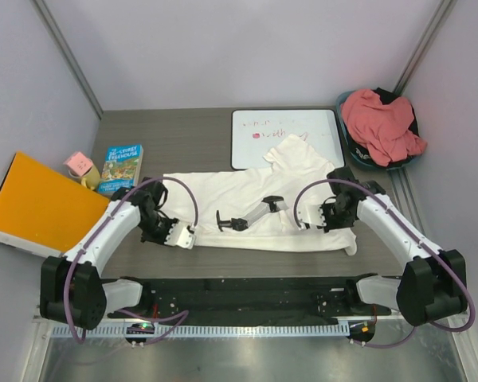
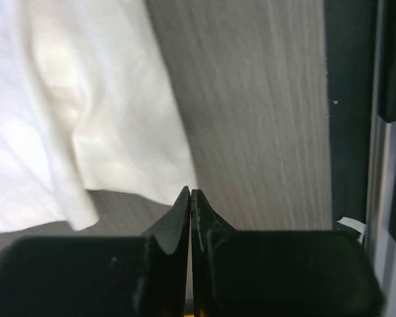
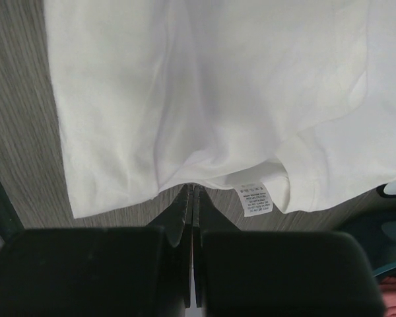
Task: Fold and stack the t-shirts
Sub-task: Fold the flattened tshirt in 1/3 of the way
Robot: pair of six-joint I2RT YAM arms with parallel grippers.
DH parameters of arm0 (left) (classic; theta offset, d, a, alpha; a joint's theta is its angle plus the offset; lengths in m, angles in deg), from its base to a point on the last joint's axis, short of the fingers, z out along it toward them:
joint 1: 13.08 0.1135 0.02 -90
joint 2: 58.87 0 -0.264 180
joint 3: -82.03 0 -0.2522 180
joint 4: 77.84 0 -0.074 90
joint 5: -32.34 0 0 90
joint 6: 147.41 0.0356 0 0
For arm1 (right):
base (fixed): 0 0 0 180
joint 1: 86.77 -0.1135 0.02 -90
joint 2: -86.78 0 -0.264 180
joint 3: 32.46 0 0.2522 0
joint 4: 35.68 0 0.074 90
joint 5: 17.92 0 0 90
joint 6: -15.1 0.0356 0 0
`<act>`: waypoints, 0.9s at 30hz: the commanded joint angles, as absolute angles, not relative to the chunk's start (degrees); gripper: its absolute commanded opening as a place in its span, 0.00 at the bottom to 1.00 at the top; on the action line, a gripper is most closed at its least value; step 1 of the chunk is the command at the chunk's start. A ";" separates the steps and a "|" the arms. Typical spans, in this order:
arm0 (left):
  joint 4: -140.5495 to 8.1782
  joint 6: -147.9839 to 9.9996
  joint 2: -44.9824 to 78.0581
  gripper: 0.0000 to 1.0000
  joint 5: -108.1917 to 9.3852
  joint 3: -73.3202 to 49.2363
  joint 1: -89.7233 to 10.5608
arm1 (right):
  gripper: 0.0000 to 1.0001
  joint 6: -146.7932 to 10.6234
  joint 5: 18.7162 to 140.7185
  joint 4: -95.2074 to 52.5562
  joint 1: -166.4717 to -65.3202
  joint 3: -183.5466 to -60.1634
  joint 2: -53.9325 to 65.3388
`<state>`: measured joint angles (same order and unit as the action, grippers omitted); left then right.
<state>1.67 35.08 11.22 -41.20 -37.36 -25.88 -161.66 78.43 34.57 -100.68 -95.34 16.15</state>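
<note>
Shows white t-shirt (image 1: 247, 208) spread flat across mid-table, far sleeve lapping onto whiteboard (image 1: 287, 127). Finds salmon t-shirt (image 1: 382, 123) heaped in basket (image 1: 354, 155) at far right. Puts left gripper (image 1: 190, 237) at the white shirt's near-left corner, jaws pressed tight, tips just at the hem. Puts right gripper (image 1: 299, 217) over its right part, jaws likewise tight at the label edge; cannot tell whether cloth is pinched. Leaves orange book (image 1: 40, 203) at left.

The white t-shirt (image 1: 247, 203) fills the middle. Bare table (image 1: 167, 135) lies behind it. A book (image 1: 121, 167) blocks the left, a basket (image 1: 365, 161) the right.
</note>
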 commanded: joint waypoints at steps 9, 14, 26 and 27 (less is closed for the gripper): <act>-14.87 23.97 22.69 0.00 -39.83 -31.04 -26.09 | 0.01 -153.83 76.30 17.80 -101.01 -96.67 9.72; -9.44 27.05 24.27 0.00 -38.94 -32.36 -28.11 | 0.01 -154.09 78.31 23.06 -101.01 -98.69 7.86; -1.22 25.83 29.64 0.00 -42.54 -32.16 -30.83 | 0.01 -154.00 79.37 31.61 -101.18 -97.99 3.91; -2.02 25.38 29.55 0.00 -42.98 -32.96 -31.10 | 0.01 -153.91 79.28 31.43 -101.18 -97.81 3.90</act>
<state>-1.39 26.70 29.79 -41.50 -30.61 -29.81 -154.58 78.34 30.22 -100.77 -98.01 4.02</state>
